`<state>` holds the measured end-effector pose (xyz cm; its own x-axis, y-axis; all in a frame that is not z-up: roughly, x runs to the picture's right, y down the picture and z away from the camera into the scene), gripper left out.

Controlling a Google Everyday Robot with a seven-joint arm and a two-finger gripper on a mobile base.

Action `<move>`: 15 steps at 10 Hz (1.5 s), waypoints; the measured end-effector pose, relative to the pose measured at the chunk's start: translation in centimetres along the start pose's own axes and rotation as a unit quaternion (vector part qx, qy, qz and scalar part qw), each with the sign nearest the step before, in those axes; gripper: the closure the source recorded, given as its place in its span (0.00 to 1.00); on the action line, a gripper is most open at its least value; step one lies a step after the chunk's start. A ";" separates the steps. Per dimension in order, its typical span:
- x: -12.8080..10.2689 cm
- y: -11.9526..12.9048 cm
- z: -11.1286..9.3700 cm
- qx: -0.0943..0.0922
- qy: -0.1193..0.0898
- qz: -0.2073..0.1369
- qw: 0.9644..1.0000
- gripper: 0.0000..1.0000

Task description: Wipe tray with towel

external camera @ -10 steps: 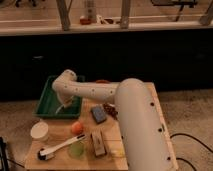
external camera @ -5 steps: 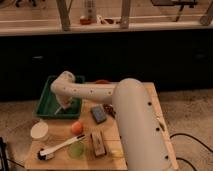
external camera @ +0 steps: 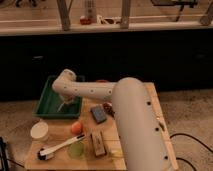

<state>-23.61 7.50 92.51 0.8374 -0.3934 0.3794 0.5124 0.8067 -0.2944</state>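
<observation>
Gripper [external camera: 63, 104] down inside the tray [external camera: 46, 102]

No readable text, labels, brands, nos. or signs anywhere: nothing legible on the tray [external camera: 46, 102], the worktop [external camera: 61, 134] or the items on it, nor on the arm's white shell. The dark dots along the arm are just marks, not characters. Pincer [external camera: 66, 103] sits inside the tray, at about 10 o'clock from the worktop's centre, and carries no lettering that can be made out.
</observation>
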 end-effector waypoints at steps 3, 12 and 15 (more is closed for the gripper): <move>-1.6 -2.3 1.5 0.007 -0.018 -0.029 0.999 1.00; -5.3 2.1 1.4 -0.015 -0.063 -0.087 0.994 1.00; -1.6 2.3 0.4 -0.014 -0.025 -0.060 0.998 1.00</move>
<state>-23.86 10.19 91.54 0.7594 -0.4642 0.4558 0.6144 0.7421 -0.2680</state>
